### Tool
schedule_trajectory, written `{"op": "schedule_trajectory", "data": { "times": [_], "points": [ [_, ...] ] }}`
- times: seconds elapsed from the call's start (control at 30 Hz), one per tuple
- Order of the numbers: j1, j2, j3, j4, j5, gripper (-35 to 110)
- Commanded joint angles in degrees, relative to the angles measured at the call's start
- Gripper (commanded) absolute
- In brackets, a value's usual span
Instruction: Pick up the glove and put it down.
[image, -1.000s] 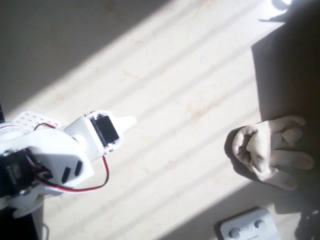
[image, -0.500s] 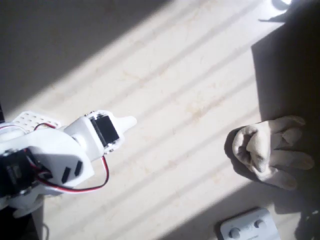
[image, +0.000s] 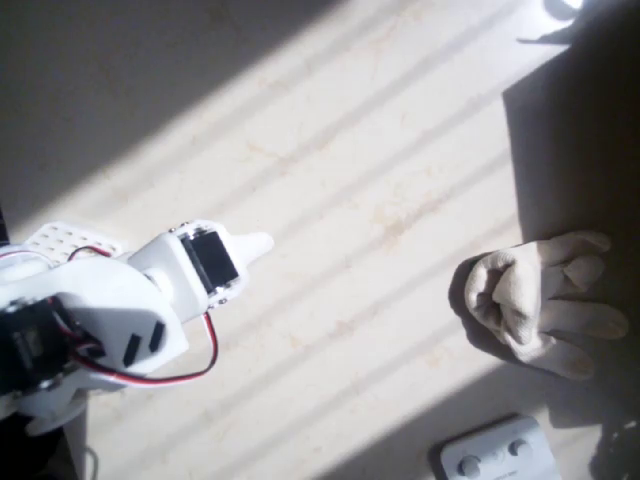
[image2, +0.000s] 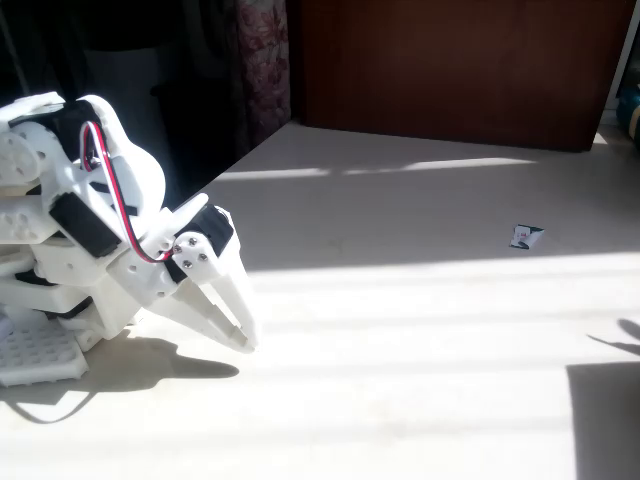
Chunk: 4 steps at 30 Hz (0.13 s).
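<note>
While the glove (image: 535, 302) lies crumpled on the tabletop (image: 360, 150) at the right side of the overhead view, half in sun and half in shadow, we sit folded low at the left, well apart from it. Our fingers (image2: 228, 312) point down toward the surface in the fixed view, drawn close together with barely a slit between them, and they hold nothing. In the overhead view their tip (image: 255, 245) pokes out from under the wrist, aimed roughly toward the glove across a stretch of sunlit tabletop.

As for the step in hand, we judge that the scene fits two stages equally: the glove resting where it waits to be picked up, or the glove already set down with our arm tucked home. Nothing in the way the glove lies, bunched at the cuff with its own fingers splayed to the right, settles which.

If a grasp is called for, it would need a long reach across, fingers spread wide, and a descent onto the thick bunched part, since the cloth is soft and will fold under a pinch.

A small white device (image: 497, 453) sits near the glove at the bottom edge.
</note>
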Motion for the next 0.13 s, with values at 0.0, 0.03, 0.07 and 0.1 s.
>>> {"op": "schedule_trajectory", "data": {
  "times": [0.0,0.03,0.07,0.1],
  "points": [
    [0.09,0.35,-1.41,0.26,-0.26,0],
    [0.09,0.35,-1.41,0.26,-0.26,0],
    [0.09,0.35,-1.41,0.26,-0.26,0],
    [0.09,0.35,-1.41,0.26,-0.26,0]
  ]
}}
